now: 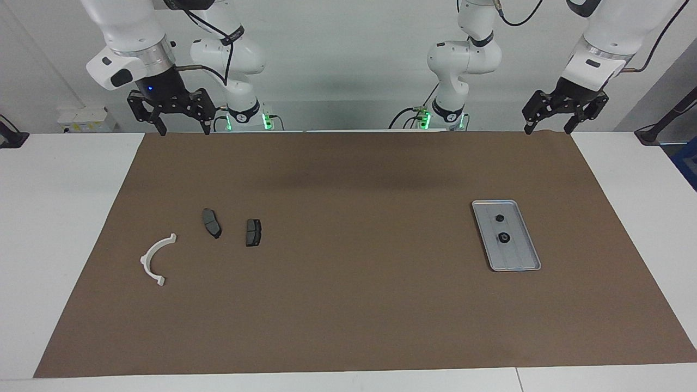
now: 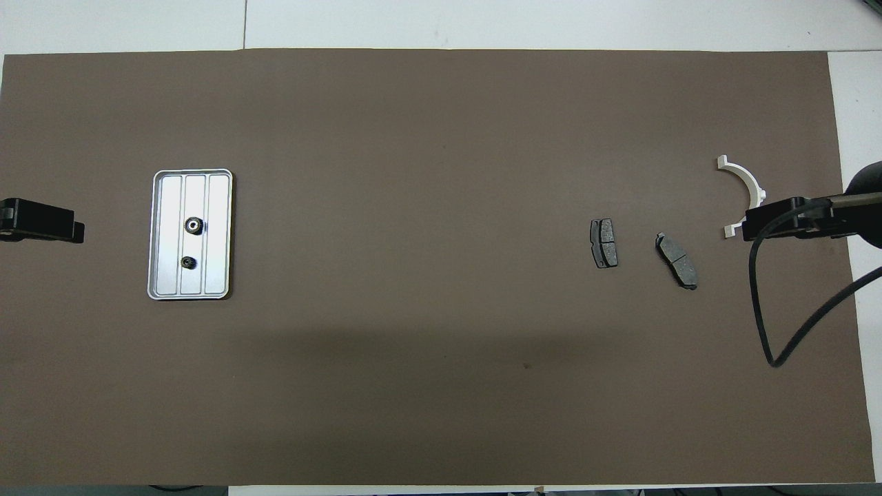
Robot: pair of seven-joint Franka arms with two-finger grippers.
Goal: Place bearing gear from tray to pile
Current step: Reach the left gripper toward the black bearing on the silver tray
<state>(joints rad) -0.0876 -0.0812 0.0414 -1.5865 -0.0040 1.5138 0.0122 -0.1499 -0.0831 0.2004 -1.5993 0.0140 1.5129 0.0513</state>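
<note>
A brown mat (image 1: 348, 256) covered my white bench (image 1: 65, 228) under a pale wall; both the left hand (image 1: 546, 129) and the right hand (image 1: 182, 129) hung spread, waiting over the mat's left and right ends.

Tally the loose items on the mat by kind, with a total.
Silver tray: 1
Small dark gears in the tray: 2
Dark grey brake pads: 2
White half-ring bracket: 1
Total: 6
</note>
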